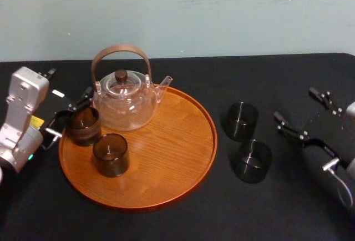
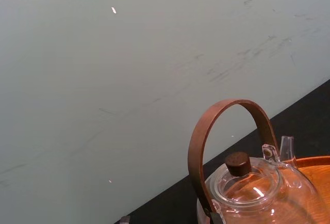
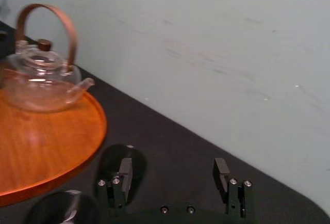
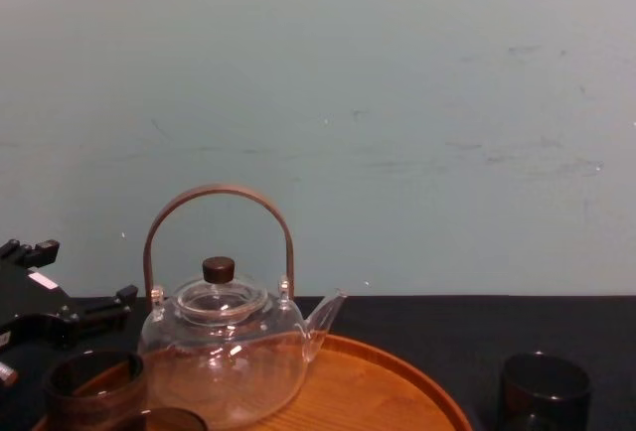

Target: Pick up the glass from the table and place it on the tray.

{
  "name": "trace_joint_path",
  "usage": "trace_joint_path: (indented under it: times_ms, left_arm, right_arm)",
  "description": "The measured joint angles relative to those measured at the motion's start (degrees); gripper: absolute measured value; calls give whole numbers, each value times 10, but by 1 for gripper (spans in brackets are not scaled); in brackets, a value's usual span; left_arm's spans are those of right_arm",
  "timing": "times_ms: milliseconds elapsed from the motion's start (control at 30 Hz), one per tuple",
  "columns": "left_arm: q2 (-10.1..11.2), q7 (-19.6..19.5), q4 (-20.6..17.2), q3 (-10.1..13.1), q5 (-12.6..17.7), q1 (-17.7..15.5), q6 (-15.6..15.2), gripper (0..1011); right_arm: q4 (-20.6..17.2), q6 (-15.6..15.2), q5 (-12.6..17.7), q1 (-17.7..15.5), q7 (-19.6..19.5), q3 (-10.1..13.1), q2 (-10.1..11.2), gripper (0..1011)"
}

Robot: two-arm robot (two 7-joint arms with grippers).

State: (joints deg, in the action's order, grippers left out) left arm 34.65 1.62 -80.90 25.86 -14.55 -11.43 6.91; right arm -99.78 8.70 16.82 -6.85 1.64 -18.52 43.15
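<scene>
Inside the tray's point(image 1: 166, 199) left rim by the teapot point(image 1: 125, 105): rim glass point(image 1: 83, 125) and front glass point(image 1: 110, 154) — left gripper point(image 1: 71, 112) splayed beside the rim glass, contact unclear. On the table point(image 1: 277, 213) off the tray's right edge: far glass point(image 1: 241, 120), near glass point(image 1: 254, 160) waiting; right gripper point(image 1: 295, 105) spread wide, empty. Looks half done.
</scene>
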Motion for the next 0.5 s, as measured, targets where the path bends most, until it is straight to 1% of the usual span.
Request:
trace_joint_path:
  times_ms: [33, 133, 267, 500]
  left_arm:
    - [0, 0, 0, 0, 0, 0, 0, 1001]
    - [0, 0, 0, 0, 0, 0, 0, 1001]
    - [0, 0, 0, 0, 0, 0, 0, 1001]
    - [0, 0, 0, 0, 0, 0, 0, 1001]
  right_arm:
    - [0, 0, 0, 0, 0, 0, 0, 1002]
    - [-19, 0, 12, -22, 16, 5, 7, 1002]
    - [-32, -3, 14, -36, 29, 6, 9, 1002]
    - [-44, -9, 16, -51, 52, 2, 7, 1002]
